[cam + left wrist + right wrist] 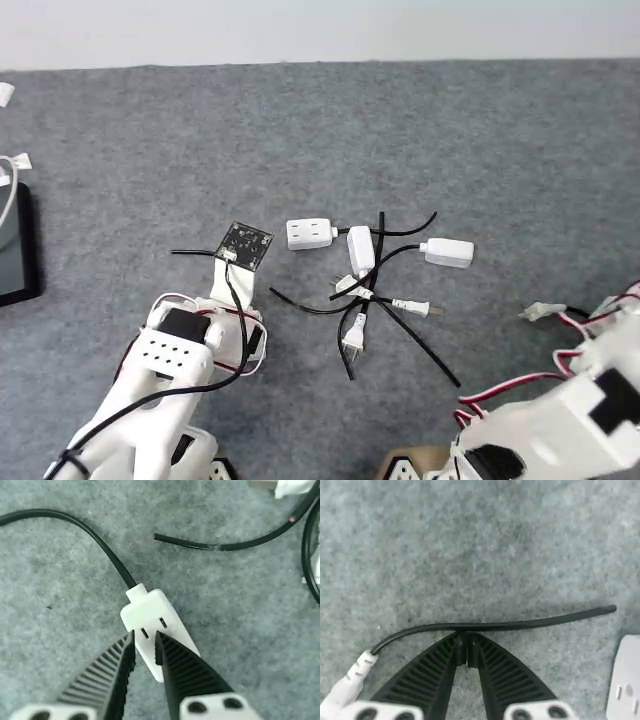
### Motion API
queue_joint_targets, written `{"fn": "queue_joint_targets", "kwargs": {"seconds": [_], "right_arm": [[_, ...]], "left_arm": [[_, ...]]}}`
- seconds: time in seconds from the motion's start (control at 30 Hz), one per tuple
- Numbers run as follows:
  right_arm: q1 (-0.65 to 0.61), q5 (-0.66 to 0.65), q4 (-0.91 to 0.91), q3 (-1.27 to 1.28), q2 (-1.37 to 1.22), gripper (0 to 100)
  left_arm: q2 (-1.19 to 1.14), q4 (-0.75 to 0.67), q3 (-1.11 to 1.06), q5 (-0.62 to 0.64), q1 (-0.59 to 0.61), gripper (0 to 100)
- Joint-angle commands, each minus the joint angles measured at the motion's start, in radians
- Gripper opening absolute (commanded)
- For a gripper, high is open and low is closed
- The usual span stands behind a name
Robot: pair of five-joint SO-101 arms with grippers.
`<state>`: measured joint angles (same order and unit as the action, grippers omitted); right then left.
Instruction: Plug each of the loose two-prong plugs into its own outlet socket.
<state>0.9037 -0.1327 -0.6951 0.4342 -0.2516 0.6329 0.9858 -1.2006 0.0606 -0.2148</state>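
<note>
Black ribbed fingers (172, 665) of the left gripper (145, 642) are closed just above a white socket (150, 611), and its two slots are left uncovered. The socket is a smooth, hard, oblong block. A round black lead (95, 537) runs from its back and curves away over the mat (240, 610).

The right gripper (468, 647) is closed beside a thin black cord (530, 622), well back from the white plug (347, 685) at the cord's end. In the high view this plug (538, 311) is seen just beside the right arm, well apart from the tangle (365, 285) of other sockets, plugs and leads at mid-table.

The plug's prongs are judged hard to steer from a grip on the limp cord, since the plug can droop and twist. A better result is expected if the moulded plug body is gripped instead. The prongs should be lined up with the slots before any push is made. The socket should be held firmly so that the push is met and not lost in a slide.

The mat is grey, felt-like and matt, and some drag on trailing leads is to be expected. A second socket (622, 680) lies near the right gripper.
</note>
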Motion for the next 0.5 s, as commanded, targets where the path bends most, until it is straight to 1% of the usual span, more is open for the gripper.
{"fn": "queue_joint_targets", "kwargs": {"seconds": [0.0, 0.23, 0.4, 0.47], "right_arm": [[-0.005, -0.006, -0.12, -0.147, -0.039, 6.3], [-0.137, 0.164, -0.337, -0.299, -0.053, 6.5], [-0.225, 0.236, -0.415, -0.338, -0.053, 16.1], [-0.251, 0.247, -0.429, -0.345, -0.053, 17.9]], "left_arm": [[-0.014, 0.002, -0.044, -0.015, 0.008, 4], [-0.014, 0.002, -0.045, -0.015, 0.008, 4], [-0.014, 0.002, -0.045, -0.018, 0.008, 4], [-0.014, 0.002, -0.045, -0.018, 0.008, 4]]}}
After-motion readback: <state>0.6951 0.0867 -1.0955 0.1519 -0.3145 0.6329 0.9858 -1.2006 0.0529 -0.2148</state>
